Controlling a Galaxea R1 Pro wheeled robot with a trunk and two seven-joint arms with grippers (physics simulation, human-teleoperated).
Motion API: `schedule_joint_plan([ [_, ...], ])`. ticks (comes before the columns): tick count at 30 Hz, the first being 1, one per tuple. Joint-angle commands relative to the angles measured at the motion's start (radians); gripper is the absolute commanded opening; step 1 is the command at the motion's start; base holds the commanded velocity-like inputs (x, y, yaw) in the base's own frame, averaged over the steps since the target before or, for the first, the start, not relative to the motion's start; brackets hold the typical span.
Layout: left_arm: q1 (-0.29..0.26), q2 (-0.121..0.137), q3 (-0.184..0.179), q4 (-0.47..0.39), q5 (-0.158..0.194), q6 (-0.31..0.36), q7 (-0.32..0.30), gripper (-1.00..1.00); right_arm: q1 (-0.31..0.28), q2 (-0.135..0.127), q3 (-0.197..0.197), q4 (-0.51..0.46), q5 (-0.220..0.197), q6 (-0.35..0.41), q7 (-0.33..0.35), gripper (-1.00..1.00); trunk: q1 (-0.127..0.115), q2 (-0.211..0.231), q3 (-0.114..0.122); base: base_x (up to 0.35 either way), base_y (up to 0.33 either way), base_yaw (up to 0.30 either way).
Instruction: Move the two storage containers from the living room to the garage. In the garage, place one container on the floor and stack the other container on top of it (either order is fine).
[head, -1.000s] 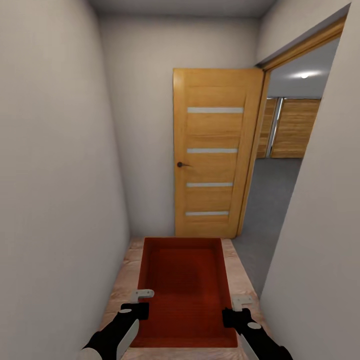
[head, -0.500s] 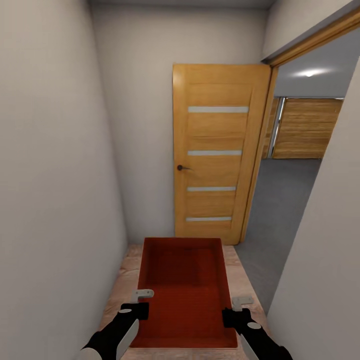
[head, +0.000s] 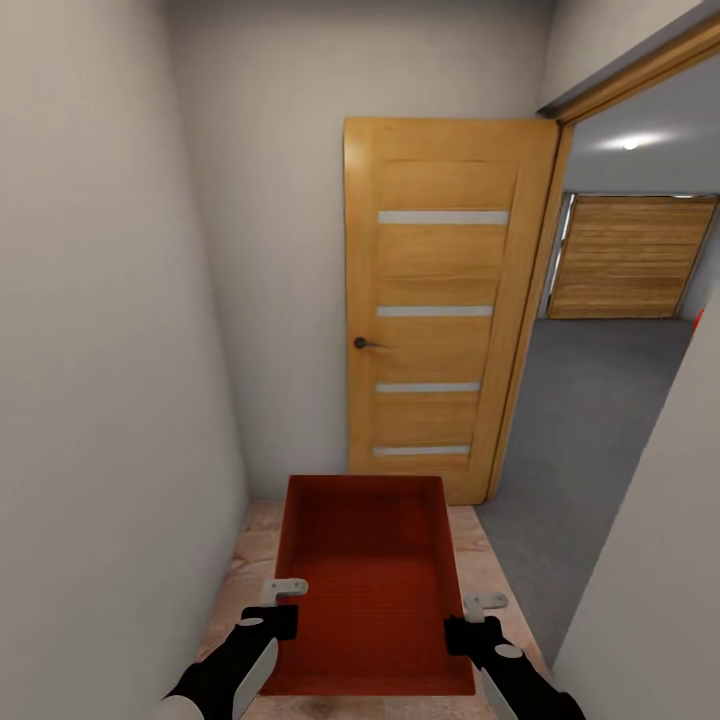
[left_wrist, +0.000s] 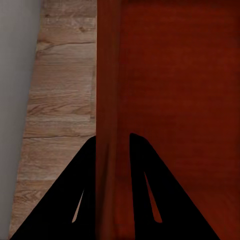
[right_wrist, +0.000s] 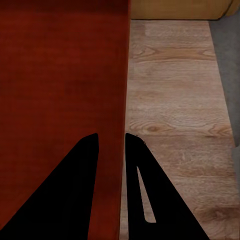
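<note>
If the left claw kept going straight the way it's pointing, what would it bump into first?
Probably the wood floor below it. The left claw already straddles the red bin's side wall, and the floor shows past its fingertips, though depth is unclear.

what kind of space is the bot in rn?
Likely a narrow hallway in a house, at a doorway to what looks like a garage: close white walls, wood-plank floor, an open wooden door, and grey concrete floor with a plank door beyond.

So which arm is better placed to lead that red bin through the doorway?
Probably right: the doorway opens on its side. Still, the left gripper and right gripper each clamp a wall of the container.
</note>
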Motion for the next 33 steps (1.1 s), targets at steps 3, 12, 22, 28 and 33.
schedule_joint_plan([
  [3, 0.001, -0.062, -0.071, -0.001, 0.024, 0.002, 0.009, -1.0, -0.001, 0.044, -0.01, -0.056, -0.03, 0.004, -0.002, -1.0, 0.001, -0.001, 0.0, 0.329, 0.0, 0.0],
  [12, 0.001, -0.062, -0.071, -0.001, 0.024, 0.002, 0.01, -1.0, -0.001, 0.044, -0.01, -0.056, -0.03, 0.004, -0.002, -1.0, 0.001, -0.001, 0.0, 0.329, 0.0, 0.0],
  [22, 0.001, -0.062, -0.071, -0.001, 0.024, 0.002, 0.009, -1.0, -0.001, 0.044, -0.01, -0.056, -0.03, 0.004, -0.002, -1.0, 0.001, -0.001, 0.0, 0.329, 0.0, 0.0],
  [28, 0.001, -0.062, -0.071, -0.001, 0.024, 0.002, 0.009, -1.0, -0.001, 0.044, -0.01, -0.056, -0.03, 0.004, -0.002, -1.0, 0.001, -0.001, 0.0, 0.329, 0.0, 0.0],
  [33, 0.001, -0.062, -0.071, -0.001, 0.024, 0.002, 0.007, -1.0, -0.001, 0.044, -0.01, -0.056, -0.03, 0.004, -0.002, -1.0, 0.001, -0.001, 0.0, 0.198, 0.0, 0.0],
])
